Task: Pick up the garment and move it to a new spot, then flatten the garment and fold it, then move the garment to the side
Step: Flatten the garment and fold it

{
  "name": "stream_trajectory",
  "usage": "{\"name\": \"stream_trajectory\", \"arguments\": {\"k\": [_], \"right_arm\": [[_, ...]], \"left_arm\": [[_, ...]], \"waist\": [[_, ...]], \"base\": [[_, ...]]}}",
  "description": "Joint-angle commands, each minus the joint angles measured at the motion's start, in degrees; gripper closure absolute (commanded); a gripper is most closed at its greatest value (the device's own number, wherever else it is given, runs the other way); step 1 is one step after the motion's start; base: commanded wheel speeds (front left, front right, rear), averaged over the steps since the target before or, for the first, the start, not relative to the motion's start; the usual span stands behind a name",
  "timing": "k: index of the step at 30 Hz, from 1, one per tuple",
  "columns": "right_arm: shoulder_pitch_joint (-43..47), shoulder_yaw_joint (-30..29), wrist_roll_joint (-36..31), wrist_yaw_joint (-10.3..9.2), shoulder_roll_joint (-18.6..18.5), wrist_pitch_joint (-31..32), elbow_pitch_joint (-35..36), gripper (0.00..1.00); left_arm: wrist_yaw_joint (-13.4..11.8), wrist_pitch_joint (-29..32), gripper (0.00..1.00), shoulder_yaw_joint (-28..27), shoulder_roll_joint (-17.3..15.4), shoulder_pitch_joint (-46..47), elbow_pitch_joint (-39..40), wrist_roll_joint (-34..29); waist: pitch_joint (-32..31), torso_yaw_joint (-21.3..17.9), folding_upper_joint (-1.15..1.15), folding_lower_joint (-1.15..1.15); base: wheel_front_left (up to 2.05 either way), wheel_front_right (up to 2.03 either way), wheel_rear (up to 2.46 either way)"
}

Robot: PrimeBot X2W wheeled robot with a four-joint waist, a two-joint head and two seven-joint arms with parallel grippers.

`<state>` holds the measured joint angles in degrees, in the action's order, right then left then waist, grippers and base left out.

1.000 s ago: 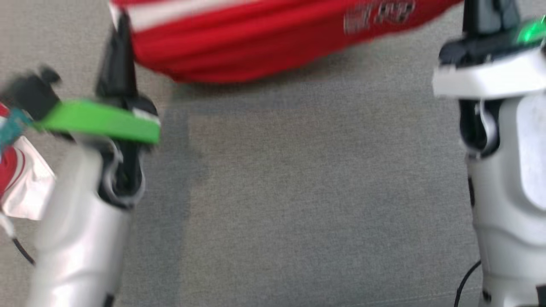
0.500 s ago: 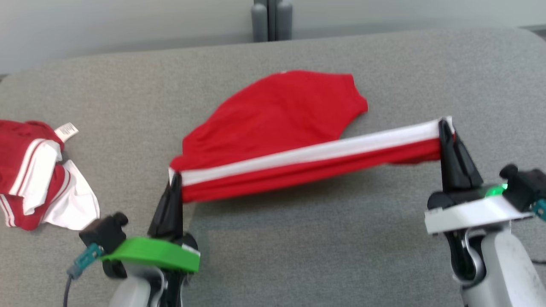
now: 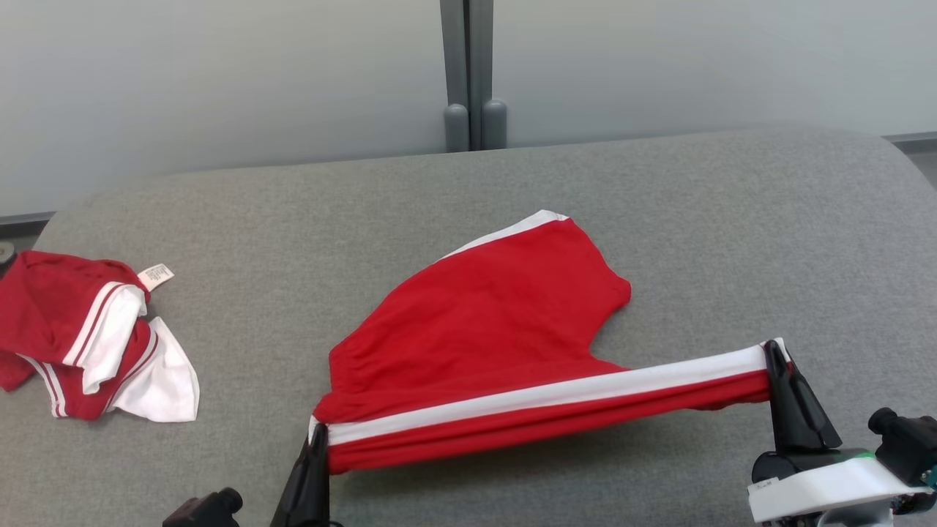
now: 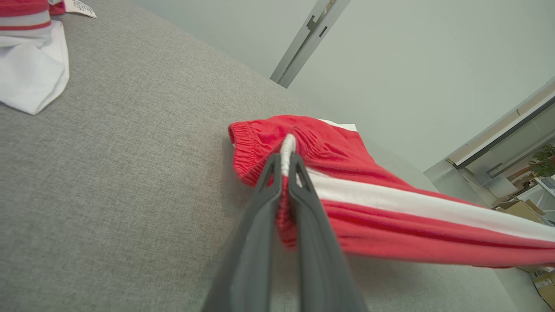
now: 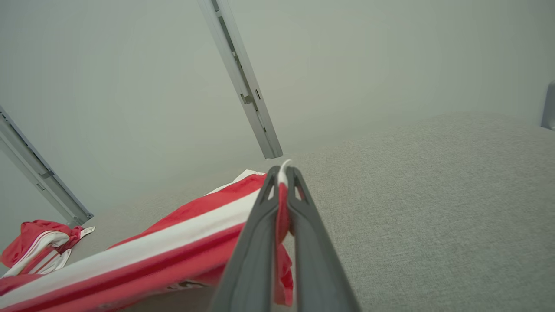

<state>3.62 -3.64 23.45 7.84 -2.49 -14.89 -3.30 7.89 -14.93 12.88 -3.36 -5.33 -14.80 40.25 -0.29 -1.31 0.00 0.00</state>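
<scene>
The garment is a pair of red shorts with a white side stripe, stretched taut between my two grippers just above the grey surface, its far leg resting on it. My left gripper is shut on the waistband end at the lower left. My right gripper is shut on the leg-hem end at the lower right. The stripe runs straight from one gripper to the other.
A second red-and-white garment lies crumpled at the far left of the grey padded surface. A pale wall with a grey vertical post stands behind the surface's far edge.
The head camera has tilted up, so the whole picture shifted down. Both grippers keep their hold on the shorts, which now lie lower and more spread on the surface.
</scene>
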Motion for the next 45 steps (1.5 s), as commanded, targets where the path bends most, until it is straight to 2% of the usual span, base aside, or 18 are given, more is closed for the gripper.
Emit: {"name": "stream_trajectory", "arguments": {"k": [1,7,13,17,26,31,37,38,39,40,45], "right_arm": [[0.17,-2.18,0.9,-0.67,-0.97,-0.44,0.78,1.0],[-5.56,-1.16,-1.4,-0.62,-0.87,-0.42,-0.67,1.0],[-16.36,0.28,-3.84,-0.59,-2.07,-0.37,-6.01,1.0],[-24.9,1.2,-5.93,-0.59,-2.65,-0.37,-11.09,1.0],[-43.49,1.59,-11.6,-0.47,-3.62,-0.36,-26.04,1.0],[-51.03,2.46,-14.87,-0.47,-3.61,-0.36,-33.05,1.0],[-55.29,2.45,-17.0,-0.46,-3.05,-0.36,-39.73,1.0],[-55.52,2.15,-17.29,-0.46,-2.98,-0.36,-40.64,0.66],[-55.8,1.97,-17.53,-0.45,-2.88,-0.36,-41.24,0.04],[-55.83,1.9,-17.66,-0.45,-2.82,-0.36,-41.54,0.0],[-53.08,1.52,-16.8,-0.41,-3.27,-0.36,-41.63,0.0]], "left_arm": [[-0.75,-0.39,1.0,-1.97,-1.3,-1.03,0.02,-0.05],[-0.73,-0.39,1.0,-0.27,-0.69,3.55,0.75,-0.82],[-0.69,-0.38,1.0,-1.13,-0.31,10.7,-0.41,-1.17],[-0.68,-0.38,1.0,-1.91,-0.04,15.5,-2.06,-0.73],[-0.5,-0.34,1.0,0.81,0.21,25.17,-5.42,1.53],[-0.5,-0.32,1.0,1.79,0.24,28.42,-6.13,2.99],[-0.49,-0.31,1.0,3.28,0.25,30.02,-6.55,4.16],[-0.49,-0.31,0.96,3.37,0.25,30.06,-6.63,4.23],[-0.49,-0.31,0.57,3.5,0.25,29.96,-6.93,4.41],[-0.49,-0.31,0.0,3.53,0.25,29.92,-7.05,4.51],[-0.47,-0.24,0.0,1.17,0.32,27.87,-7.22,2.99]], "waist": [[0.66,-0.04,0.0,0.0],[5.49,0.27,0.0,0.0],[11.29,1.87,0.0,0.0],[14.8,3.2,0.0,0.0],[21.59,6.27,0.0,0.0],[24.7,7.41,0.0,0.0],[26.37,8.17,0.0,0.0],[26.41,8.22,0.0,0.0],[26.43,8.28,0.0,0.0],[26.37,8.32,0.0,0.0],[24.78,8.17,0.0,0.0]], "base": [[0.0,0.0,0.0],[0.0,0.0,0.0],[0.0,0.0,0.0],[0.0,0.0,0.0],[0.0,0.0,0.0],[0.0,0.0,0.0],[0.0,0.0,0.0],[0.0,0.0,0.0],[0.0,0.0,0.0],[0.0,0.0,0.0],[0.0,0.0,0.0]]}}
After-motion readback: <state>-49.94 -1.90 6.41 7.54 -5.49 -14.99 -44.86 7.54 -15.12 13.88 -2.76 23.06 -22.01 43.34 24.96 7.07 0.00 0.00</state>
